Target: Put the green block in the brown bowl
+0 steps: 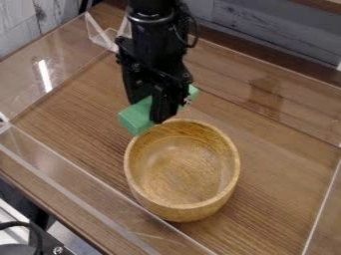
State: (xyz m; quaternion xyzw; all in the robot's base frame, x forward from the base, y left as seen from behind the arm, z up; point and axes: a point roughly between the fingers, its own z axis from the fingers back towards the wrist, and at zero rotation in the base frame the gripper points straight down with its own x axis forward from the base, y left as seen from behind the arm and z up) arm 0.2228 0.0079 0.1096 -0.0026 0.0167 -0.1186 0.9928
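Single overhead-angled view. Surface is a brown wood-grain tabletop (286, 129), planks running diagonally, with glare patches near the left edge. A clear acrylic wall (80, 204) fences the work area; its edges show along the left, the front and the right corner. At the back, at 12 to 2 o'clock, runs a grey-white plank wall (273, 25). Dark cables or gear sit in the bottom-left corner outside the barrier, too dim to identify.

Black robot arm comes down from 12 o'clock, its black two-finger gripper (158, 98) pointing straight down. The fingers are pinching the small flat bright green rectangular block (138, 117): the block sticks out at the lower left and a sliver shows on the right of the fingers. The block is held tilted, seemingly off the tabletop, just beyond the bowl's rim at about 11 o'clock from the bowl centre.

The round light-brown wooden bowl (182, 169) with thick rim and visible grain sits centre-low on the table, upright, with nothing inside it.
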